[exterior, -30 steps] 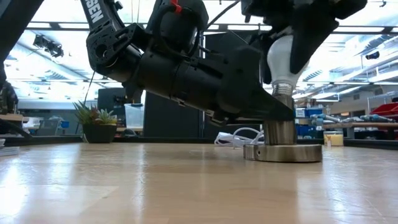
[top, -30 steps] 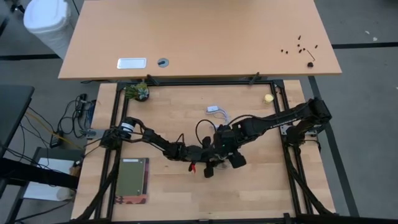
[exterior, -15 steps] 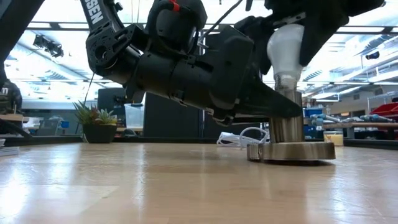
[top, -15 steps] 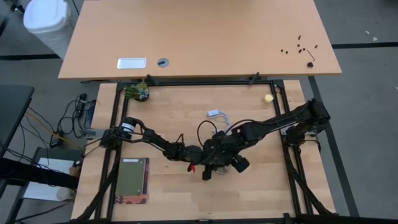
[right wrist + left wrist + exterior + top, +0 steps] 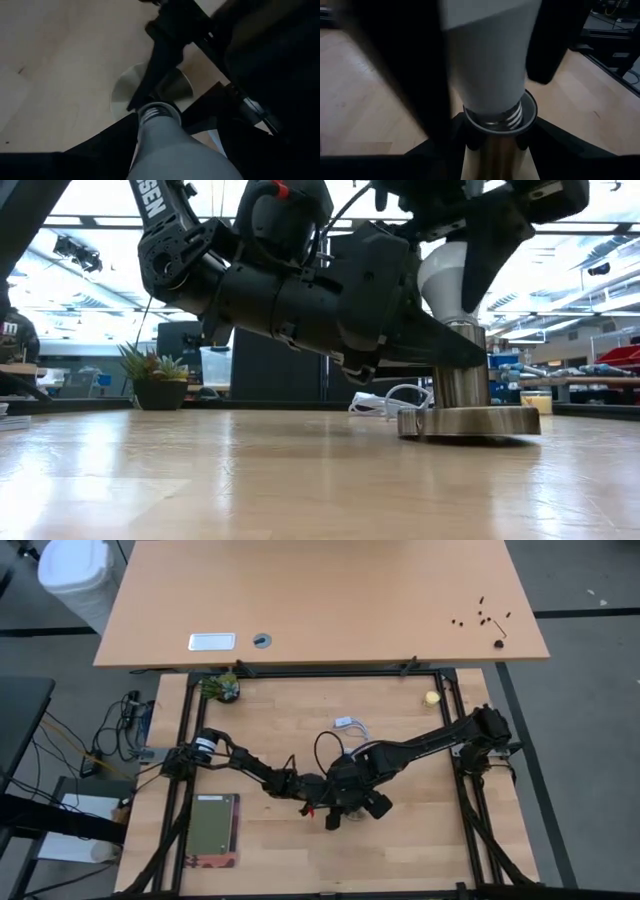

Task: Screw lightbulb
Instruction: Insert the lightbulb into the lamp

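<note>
At the left of the table a green booklet (image 5: 213,825) and a small potted plant (image 5: 221,688) lie well clear of the work; the left arm reaches from that side toward table centre, its left gripper (image 5: 492,150) down low with both fingers closed around the steel stem of the socket base (image 5: 468,420), bracing it. Moving right: the lightbulb (image 5: 447,278) stands nearly upright directly over the stem, its grey thread (image 5: 501,114) partly sunk into the socket mouth, a few turns exposed. The right gripper (image 5: 455,255) comes down from above and holds the bulb's globe between its fingers, part-way open around the glass. The white cord (image 5: 385,400) trails behind the base; a small yellowish jar (image 5: 432,697) sits far right, irrelevant. Risks, as I judge them: the bulb looks slightly canted in the low view, so turning on could cross-thread or jam it. If the left grip slips on the smooth stem, the disc would spin with the bulb and nothing would tighten. Too hard a pinch on the globe might crack it; too light, and the fingers would skate round it. The two wrists are crowded, so a collision is possible.
</note>
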Tool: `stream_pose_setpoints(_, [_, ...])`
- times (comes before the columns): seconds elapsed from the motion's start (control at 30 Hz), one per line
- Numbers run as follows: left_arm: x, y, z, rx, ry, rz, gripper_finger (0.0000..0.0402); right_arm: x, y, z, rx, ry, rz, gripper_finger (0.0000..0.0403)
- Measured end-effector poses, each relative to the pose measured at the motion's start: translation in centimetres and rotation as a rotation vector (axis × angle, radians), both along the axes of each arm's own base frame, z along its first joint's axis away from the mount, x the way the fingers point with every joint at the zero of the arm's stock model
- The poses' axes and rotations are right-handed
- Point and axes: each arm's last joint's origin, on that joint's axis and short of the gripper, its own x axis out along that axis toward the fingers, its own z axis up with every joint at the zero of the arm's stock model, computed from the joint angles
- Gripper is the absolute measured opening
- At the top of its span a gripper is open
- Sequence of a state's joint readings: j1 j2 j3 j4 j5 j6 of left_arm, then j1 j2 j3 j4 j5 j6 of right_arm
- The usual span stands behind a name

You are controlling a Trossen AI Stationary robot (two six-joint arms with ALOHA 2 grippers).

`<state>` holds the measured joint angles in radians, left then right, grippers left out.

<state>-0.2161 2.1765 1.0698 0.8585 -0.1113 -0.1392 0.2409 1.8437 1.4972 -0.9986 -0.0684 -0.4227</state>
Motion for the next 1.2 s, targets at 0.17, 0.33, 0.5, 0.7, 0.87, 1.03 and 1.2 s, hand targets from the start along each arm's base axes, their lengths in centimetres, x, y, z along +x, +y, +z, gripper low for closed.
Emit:
stream_pose_setpoints(0.17, [0.0, -0.1, 0.0, -0.002, 0.006, -0.001, 0.0189, 0.0, 0.0, -0.1, -0.008, 0.009, 0.03, 0.0269])
stream_pose_setpoints(0.33, [0.0, -0.1, 0.0, 0.002, 0.008, -0.003, 0.0189, 0.0, 0.1, -0.1, 0.011, 0.011, 0.008, 0.0267])
stream_pose_setpoints(0.5, [0.0, -0.1, -0.1, 0.005, 0.011, -0.004, 0.0189, -0.1, 0.3, -0.1, 0.036, 0.024, 0.007, 0.0292])
stream_pose_setpoints(0.7, [0.0, -0.1, -0.1, 0.011, 0.014, -0.006, 0.0189, -0.2, 0.9, -0.1, 0.024, 0.019, 0.016, 0.0319])
stream_pose_setpoints(0.87, [0.0, -0.2, -0.1, 0.011, 0.015, -0.008, 0.0189, -0.2, 1.2, 0.6, 0.024, 0.011, 0.003, 0.0324])
stream_pose_setpoints(1.03, [-0.1, -0.2, -0.1, 0.012, 0.019, -0.011, 0.0189, -0.2, 1.1, 2.0, 0.019, -0.02, -0.008, 0.0321])
stream_pose_setpoints(1.2, [-0.4, -0.3, -0.3, 0.011, 0.026, -0.009, 0.0189, -0.2, 1.2, 2.4, 0.035, -0.034, -0.02, 0.0321])
